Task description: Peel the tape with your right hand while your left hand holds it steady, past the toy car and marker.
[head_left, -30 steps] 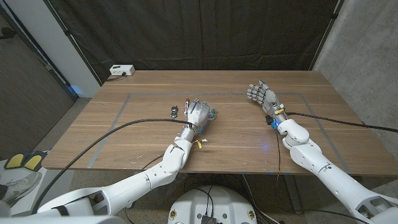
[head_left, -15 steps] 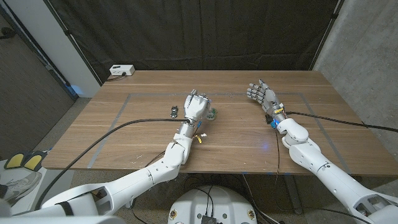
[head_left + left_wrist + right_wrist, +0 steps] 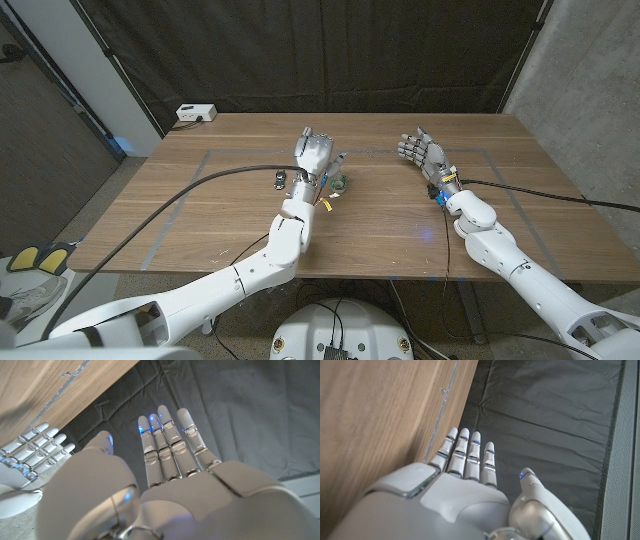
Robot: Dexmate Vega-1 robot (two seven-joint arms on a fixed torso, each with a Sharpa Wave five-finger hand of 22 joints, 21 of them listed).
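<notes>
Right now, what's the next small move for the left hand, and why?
Probably lower the left hand onto the tape to pin it. It hovers open above the toy car and tape, holding nothing, and the right hand waits open well off to the side.

No writing, label or number can be read anywhere. Nothing legible stands near the fingers of either hand.

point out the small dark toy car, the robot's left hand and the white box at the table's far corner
small dark toy car [image 3: 279, 179], head view, on its roof
left hand [image 3: 313, 155], head view, on the back of the hand, raised over the table
white box [image 3: 196, 113], head view, on its top face
</notes>
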